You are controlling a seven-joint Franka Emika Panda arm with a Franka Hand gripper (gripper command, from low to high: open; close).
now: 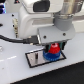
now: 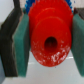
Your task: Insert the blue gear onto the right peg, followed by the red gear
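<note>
One pincer (image 1: pixel 53 48) grips the red gear (image 1: pixel 54 49), hiding one peg.

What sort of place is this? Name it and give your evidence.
Probably a robotics lab bench: a gripper holds the red gear over the blue gear on a grey black-edged plate, on a plain white table.

the arm reaches straight down, gripper (image 1: pixel 53 48) clamped on the red gear (image 2: pixel 49 37).
</note>
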